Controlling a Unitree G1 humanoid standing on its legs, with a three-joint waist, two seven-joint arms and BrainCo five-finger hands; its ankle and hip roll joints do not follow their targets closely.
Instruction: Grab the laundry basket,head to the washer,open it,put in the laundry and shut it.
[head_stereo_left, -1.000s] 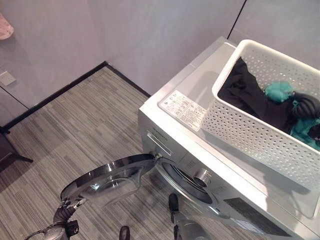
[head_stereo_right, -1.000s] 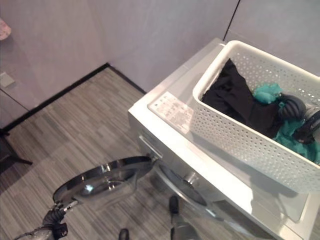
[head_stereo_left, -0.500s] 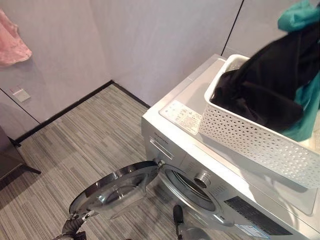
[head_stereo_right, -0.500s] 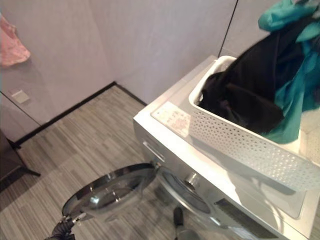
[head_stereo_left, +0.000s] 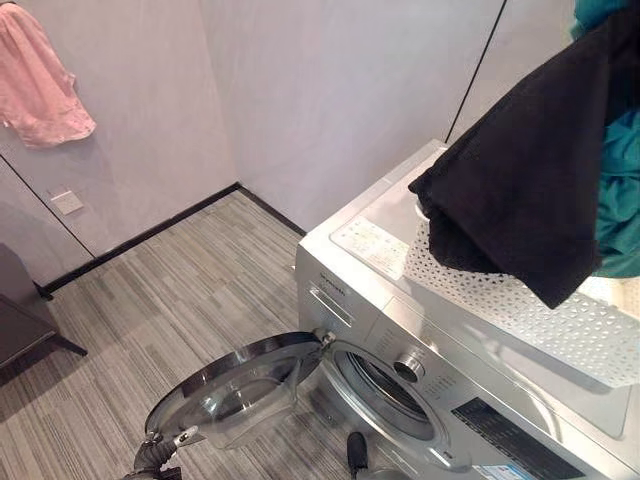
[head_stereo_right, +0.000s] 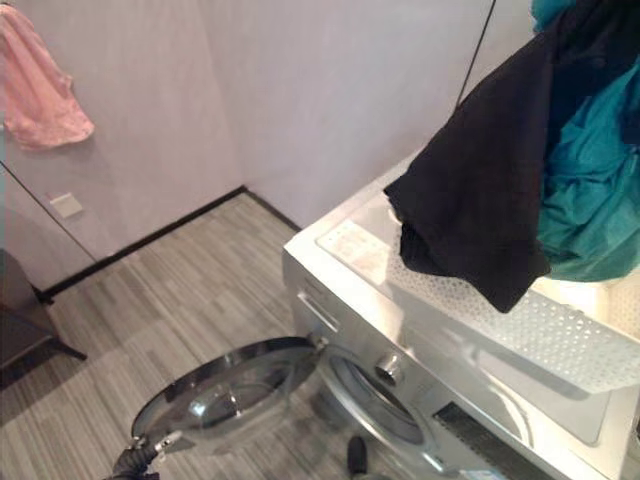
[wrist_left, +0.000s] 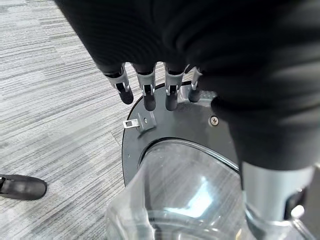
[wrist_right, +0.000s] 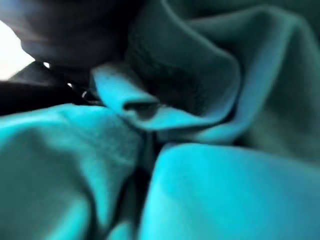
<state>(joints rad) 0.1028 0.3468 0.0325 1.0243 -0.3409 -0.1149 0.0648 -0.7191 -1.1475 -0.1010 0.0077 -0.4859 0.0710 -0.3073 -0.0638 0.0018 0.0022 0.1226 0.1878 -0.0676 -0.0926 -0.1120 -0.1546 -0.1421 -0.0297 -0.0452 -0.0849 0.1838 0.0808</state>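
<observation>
We look down on a silver front-loading washing machine with its round glass-and-chrome door swung wide open over a grey striped floor. A white perforated plastic laundry basket sits on the washer's top. Above the basket hangs a bundle of laundry, a black garment with teal cloth beside it, lifted clear of the basket. In the right wrist view we see folds of the teal cloth pressed right up close; the right hand itself is buried in them, its fingers partly closed, gripping the bundle. The left hand hovers at the open door's rim with its fingers straight and relaxed, gripping nothing. A pink cloth hangs on the far wall. We judge the loading step is underway: next, the bundle needs carrying down and forward into the drum opening, clearing the basket edge.
</observation>
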